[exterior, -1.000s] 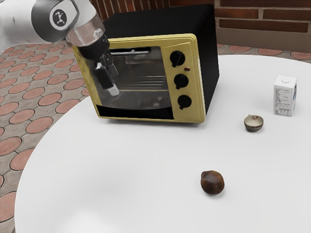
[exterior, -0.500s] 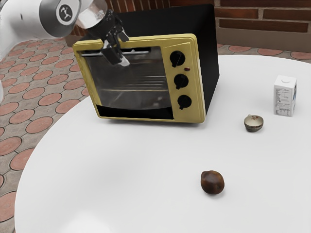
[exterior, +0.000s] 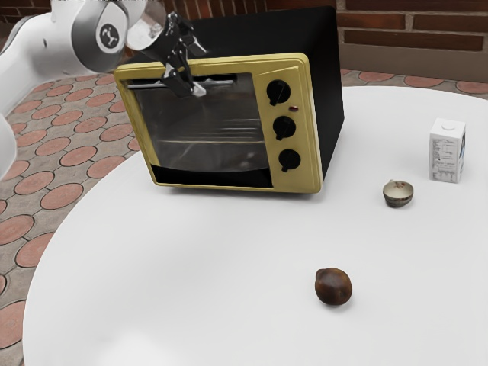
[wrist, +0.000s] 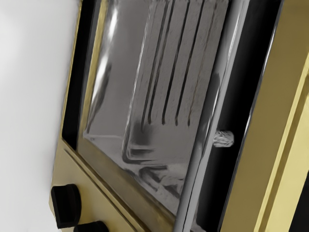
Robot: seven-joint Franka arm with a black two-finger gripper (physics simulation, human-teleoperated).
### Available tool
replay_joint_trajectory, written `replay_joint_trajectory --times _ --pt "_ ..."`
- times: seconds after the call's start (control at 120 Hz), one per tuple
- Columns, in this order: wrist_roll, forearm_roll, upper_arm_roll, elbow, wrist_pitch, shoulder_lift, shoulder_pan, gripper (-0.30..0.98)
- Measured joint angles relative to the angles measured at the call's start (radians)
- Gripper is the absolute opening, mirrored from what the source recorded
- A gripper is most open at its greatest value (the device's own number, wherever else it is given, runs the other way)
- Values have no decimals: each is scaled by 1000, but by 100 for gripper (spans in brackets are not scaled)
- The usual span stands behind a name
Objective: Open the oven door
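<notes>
A black two-finger gripper (exterior: 200,70) on a white robot arm (exterior: 57,42) is hovering by the long silver bar handle (exterior: 221,82), its fingers spreading apart, gripping nothing. The see-through glass oven door (exterior: 206,126) is staying flush & shut in the front of a boxy yellow-and-black oven (exterior: 328,84), w/ three round black knobs (exterior: 284,127) lining up beside it. Toward the ext. view's right, a small white box (exterior: 447,152), a tiny round bowl (exterior: 397,195) & a brown roundish obj. (exterior: 333,287) are sitting on the round white table (exterior: 198,267).
</notes>
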Motion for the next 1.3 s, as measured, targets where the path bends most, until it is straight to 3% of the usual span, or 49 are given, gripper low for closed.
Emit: replay_joint_trajectory --times 0.6,1.3 --pt "94 -28 38 -34 25 15 81 69" --pt "167 -31 36 -63 71 57 81 69"
